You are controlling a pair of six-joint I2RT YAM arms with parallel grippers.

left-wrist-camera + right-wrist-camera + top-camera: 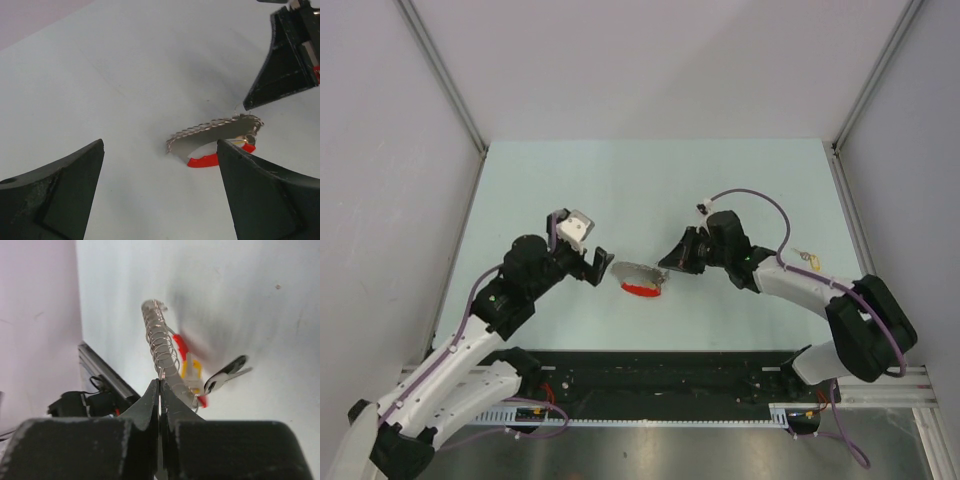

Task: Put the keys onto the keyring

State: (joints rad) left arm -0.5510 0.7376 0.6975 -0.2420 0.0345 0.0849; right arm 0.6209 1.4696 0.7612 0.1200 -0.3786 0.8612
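The right gripper [667,265], fingers pressed together on the keyring's [640,280] wire end, should hold steady. The left gripper [600,267], spread wide just beside it, wants to move in to the keyring before a gentle close.

Light falls bright and even from above in the overhead view; the bench [650,180] shows pale green without glare; only faint, soft shadows lie under the arms towards its front edge; the keyring [640,277] is small but fairly sharp. In the left wrist view the bench washes out almost white; the fingers [50,195] of the left gripper [160,145] are dark, soft-edged and out of focus. In the right wrist view the right gripper [160,385] is a blurred black mass; a smeared grey shadow lies on the bench behind the keyring.
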